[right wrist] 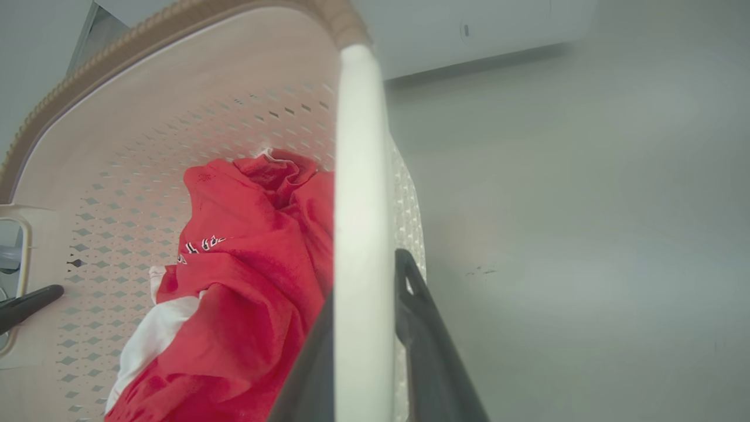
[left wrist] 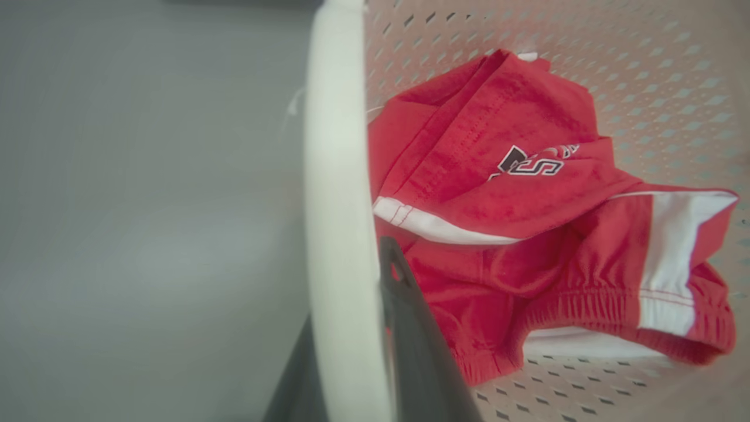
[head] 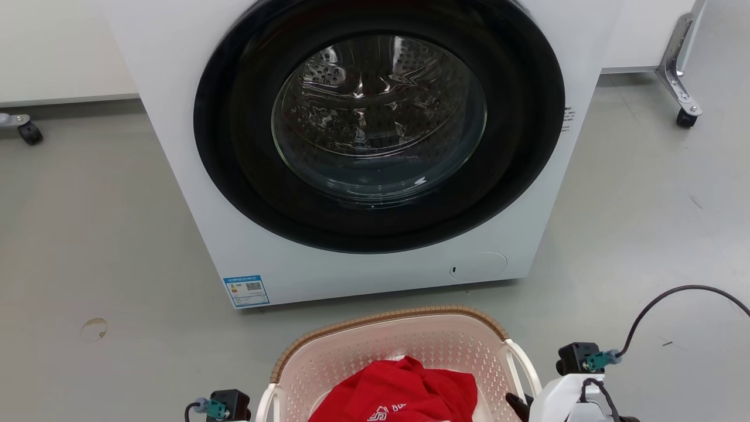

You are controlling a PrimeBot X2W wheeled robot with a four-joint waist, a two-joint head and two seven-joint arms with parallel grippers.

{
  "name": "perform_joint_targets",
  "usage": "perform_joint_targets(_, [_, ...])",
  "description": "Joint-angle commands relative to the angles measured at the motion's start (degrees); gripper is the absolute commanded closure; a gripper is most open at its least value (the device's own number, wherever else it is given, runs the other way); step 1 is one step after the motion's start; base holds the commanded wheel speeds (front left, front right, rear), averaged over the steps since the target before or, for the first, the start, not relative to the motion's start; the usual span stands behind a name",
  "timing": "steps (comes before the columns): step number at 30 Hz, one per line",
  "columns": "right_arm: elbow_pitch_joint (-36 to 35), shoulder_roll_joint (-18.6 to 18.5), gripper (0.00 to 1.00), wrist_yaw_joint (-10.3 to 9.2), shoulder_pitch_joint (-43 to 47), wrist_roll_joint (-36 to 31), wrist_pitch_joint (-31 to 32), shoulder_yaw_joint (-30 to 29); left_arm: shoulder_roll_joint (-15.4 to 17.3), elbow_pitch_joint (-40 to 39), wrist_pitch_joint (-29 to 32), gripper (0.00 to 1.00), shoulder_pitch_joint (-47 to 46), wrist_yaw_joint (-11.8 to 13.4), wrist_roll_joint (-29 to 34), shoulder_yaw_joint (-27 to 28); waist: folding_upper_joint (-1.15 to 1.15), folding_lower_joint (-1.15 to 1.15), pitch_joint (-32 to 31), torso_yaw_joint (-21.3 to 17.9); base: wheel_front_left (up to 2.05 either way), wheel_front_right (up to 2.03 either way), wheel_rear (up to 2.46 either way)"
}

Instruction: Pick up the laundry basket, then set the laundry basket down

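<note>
left gripper [left wrist: 345,328] clamped on left loop handle [left wrist: 337,176], laundry basket [head: 410,340] holding red sportswear [head: 404,390] just before washing machine [head: 176,176], right gripper [right wrist: 363,305] clamped on right loop handle [right wrist: 360,176]: grasp done, lift unconfirmed, set-down outstanding.

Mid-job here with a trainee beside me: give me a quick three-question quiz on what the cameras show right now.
1. True or false: the left gripper and right gripper each have jaws shut on a white handle of the basket.
2. What lies in the basket? A) a red garment B) blue towels C) nothing
3. Fill in: the door of the washer is ____.
Key: 1 true; 2 A; 3 shut.
</note>
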Motion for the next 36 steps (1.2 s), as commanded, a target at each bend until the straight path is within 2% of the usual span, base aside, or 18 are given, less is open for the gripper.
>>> perform_joint_targets(1, [2.57,-6.14,1.0,-0.33,-2.19,0.8,-1.0,-0.68,6.66,2.13,-0.75,1.0,-1.14,-0.16,-0.09,1.07,0.0,0.0,0.01,-0.04,0.0,0.0,0.0])
perform_joint_targets(36, [2.86,-6.38,1.0,-0.33,-2.59,2.13,-1.15,1.0,6.43,2.69,-2.09,1.0,-2.44,-0.17,-3.38,-2.4,0.0,0.0,0.88,0.15,0.0,0.0,0.0])
